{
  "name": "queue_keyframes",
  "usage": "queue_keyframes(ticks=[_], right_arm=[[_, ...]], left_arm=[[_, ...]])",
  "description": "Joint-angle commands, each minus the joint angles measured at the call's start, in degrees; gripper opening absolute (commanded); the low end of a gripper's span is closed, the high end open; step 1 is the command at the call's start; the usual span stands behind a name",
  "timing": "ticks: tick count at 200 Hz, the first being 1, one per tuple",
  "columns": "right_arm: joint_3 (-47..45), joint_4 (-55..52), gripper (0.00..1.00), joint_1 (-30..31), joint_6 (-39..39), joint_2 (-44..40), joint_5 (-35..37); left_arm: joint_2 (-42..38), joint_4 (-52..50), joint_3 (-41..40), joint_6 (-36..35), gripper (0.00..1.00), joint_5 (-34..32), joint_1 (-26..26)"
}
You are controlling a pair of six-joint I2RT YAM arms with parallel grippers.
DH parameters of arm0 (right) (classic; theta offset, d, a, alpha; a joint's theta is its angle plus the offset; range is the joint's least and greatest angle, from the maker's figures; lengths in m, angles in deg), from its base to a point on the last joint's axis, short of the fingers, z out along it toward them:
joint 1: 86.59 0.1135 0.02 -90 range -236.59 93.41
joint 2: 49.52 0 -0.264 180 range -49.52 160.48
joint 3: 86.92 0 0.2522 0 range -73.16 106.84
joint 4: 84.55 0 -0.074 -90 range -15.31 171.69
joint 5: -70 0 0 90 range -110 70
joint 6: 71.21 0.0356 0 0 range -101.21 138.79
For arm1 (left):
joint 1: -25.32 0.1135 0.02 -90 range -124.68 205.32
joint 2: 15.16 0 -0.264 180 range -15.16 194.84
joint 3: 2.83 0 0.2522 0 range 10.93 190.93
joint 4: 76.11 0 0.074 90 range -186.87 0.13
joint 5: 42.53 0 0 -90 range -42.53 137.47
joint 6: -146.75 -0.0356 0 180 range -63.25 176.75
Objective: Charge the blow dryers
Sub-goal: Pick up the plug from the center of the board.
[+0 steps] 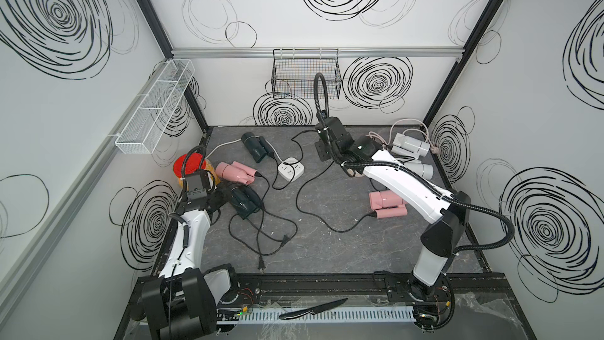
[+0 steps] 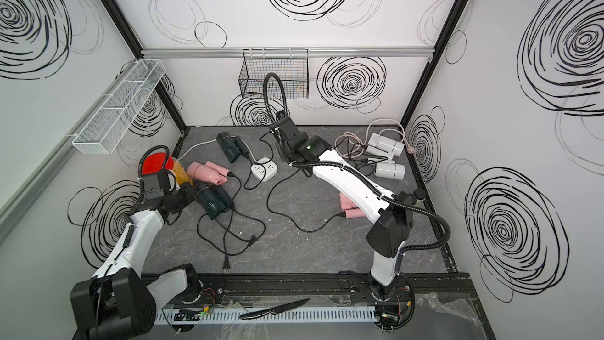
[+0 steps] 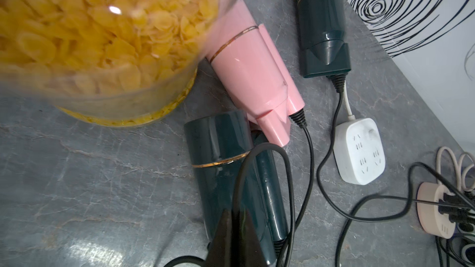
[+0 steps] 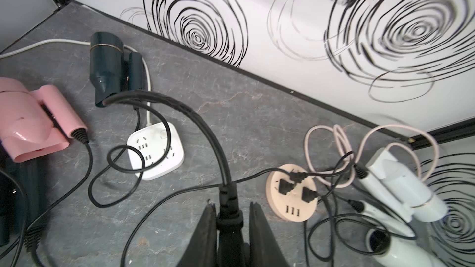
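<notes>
Because the right pincer (image 4: pixel 231 205) pinches a black plug (image 4: pixel 227 193) by its body with the prongs out of sight, the likeliest failure is a crooked entry. The plug could twist in the grip and skid off the slots of the white strip (image 4: pixel 154 150) or the beige hub (image 4: pixel 291 193). Its cord arcs toward the far teal dryer (image 4: pixel 108 65), though I cannot trace whose it is. It passes over a loop lying on the strip, so a pull might drag the light strip or snag that loop. The hub already carries black plugs, and tugging through that tangle could loosen them. The left pincer (image 3: pixel 234 237) is pressed together over the near teal dryer (image 3: pixel 223 163), with a cord looping at its tip. Whether it nips that cord I cannot tell.

The dryers are stubby and glossy, handles folded, with a thin gilt ring round the barrel. On the surface (image 1: pixel 327 197), both teal ones and a pink dryer (image 3: pixel 252 73) lie toward the left by a jar (image 3: pixel 102 34). The white dryers (image 4: pixel 401 188) lie in the far right corner beside the hub. The second pink dryer (image 1: pixel 385 204) lies partly under the right arm.
</notes>
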Motion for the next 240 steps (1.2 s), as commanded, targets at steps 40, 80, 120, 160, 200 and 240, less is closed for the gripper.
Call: queue_keyframes(ticks=[40, 80, 120, 160, 200, 240], right_arm=[[17.1, 3.5, 0.12, -0.4, -10.6, -0.1, 6.3], [19.4, 5.0, 0.14, -0.3, -12.8, -2.3, 3.0], [8.1, 8.9, 0.14, -0.5, -11.2, -5.7, -2.6], [-7.2, 17.6, 0.13, -2.9, -7.2, -11.8, -17.7], [-19.4, 23.8, 0.14, -8.8, -0.1, -15.5, -40.6], [-28.5, 31.3, 0.15, -13.3, 5.8, -17.4, -58.8]], left_arm=[[0.9, 2.4, 4.2, 1.1, 0.24, -1.8, -1.7], [-0.7, 3.3, 6.0, 0.9, 0.32, 1.0, -2.3], [-5.5, 8.2, 8.0, 0.3, 0.47, 8.4, -8.4], [-8.1, 11.4, 9.8, 2.8, 0.53, 11.9, -19.6], [-9.1, 20.3, 5.3, 5.8, 0.56, 20.7, -28.0], [-6.0, 37.8, -0.3, 14.3, 0.53, 24.1, -36.0]])
